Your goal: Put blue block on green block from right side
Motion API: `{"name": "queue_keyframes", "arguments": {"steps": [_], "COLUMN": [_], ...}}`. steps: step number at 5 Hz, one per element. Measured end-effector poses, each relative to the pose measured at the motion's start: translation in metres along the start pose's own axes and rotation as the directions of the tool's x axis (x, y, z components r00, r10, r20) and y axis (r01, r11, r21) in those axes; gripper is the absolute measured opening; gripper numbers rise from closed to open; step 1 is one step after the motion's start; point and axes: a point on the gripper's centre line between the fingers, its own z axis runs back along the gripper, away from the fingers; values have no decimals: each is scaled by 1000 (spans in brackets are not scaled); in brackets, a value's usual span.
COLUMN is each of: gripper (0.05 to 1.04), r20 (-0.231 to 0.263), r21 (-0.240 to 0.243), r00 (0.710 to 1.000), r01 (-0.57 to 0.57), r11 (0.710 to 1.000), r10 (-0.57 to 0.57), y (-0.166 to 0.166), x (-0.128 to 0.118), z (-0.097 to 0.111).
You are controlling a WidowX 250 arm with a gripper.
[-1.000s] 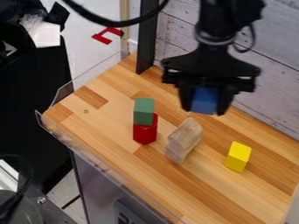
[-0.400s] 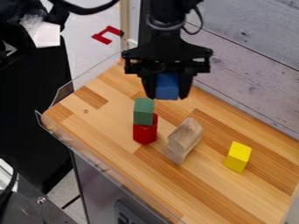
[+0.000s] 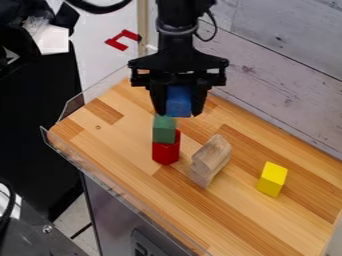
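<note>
Blue block (image 3: 178,101), closed between the black fingers (image 3: 159,101), hangs just above and a little to the right of the green block (image 3: 164,131); whether they touch, I can't tell. It looks light, stiff and smooth, hardly fragile, so a modest squeeze on opposite flat sides, as here, should do, leaving its underside free. The green one sits on a red block (image 3: 166,150), a stack easily nudged. Nearby, a pale wooden piece (image 3: 210,157) and, farther right, a yellow block (image 3: 272,179) rest on the wooden surface (image 3: 120,135).

Four coloured blocks (image 3: 178,102), one bare-wood shape (image 3: 214,153), one tabletop (image 3: 227,212).
</note>
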Motion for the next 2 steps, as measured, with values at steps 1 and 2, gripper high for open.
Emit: {"name": "queue_keyframes", "arguments": {"steps": [1,2], "gripper": [580,580], "r20": [-26,-27], "r21": [19,19], "r00": [1000,1000], "r01": [4,1], "r11": [1000,1000], "r10": [-3,-1], "y": [2,4], "x": [-1,1], "z": [-5,-5]}}
